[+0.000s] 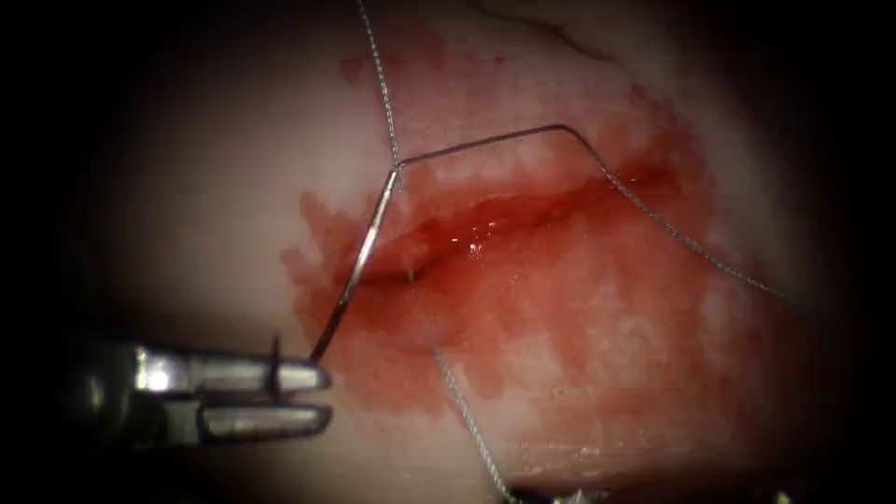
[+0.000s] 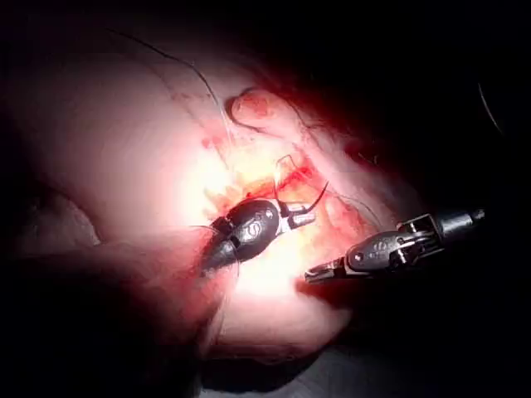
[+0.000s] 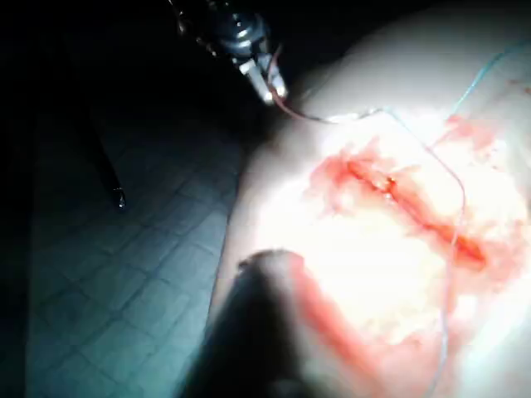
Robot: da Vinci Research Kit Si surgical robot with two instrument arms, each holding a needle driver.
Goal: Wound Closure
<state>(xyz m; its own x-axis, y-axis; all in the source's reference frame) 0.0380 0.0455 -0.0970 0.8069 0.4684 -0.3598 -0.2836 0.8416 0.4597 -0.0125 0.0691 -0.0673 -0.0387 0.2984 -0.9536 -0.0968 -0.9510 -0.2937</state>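
The tissue (image 1: 597, 373) carries a red, wet cut (image 1: 495, 219) running left to right. My left tool (image 1: 322, 397) lies at the lower left, on the left side of the cut, its jaws shut on the curved needle (image 1: 359, 261) near its pointed end. The needle rises free of the tissue across the cut's left end to its swage. From there the thread (image 1: 560, 128) arcs right over the cut, and another strand (image 1: 378, 79) runs upward. A third strand (image 1: 467, 420) leaves the tissue below the cut toward my right tool (image 1: 579, 497). In the left wrist view, the left tool (image 2: 299, 217) holds the needle (image 2: 322, 195) beside the right tool (image 2: 325, 272).
Red fluid (image 1: 392, 355) stains the tissue around and below the cut. In the right wrist view, the left tool (image 3: 270, 83) sits past the tissue's edge above a tiled bench surface (image 3: 124, 274).
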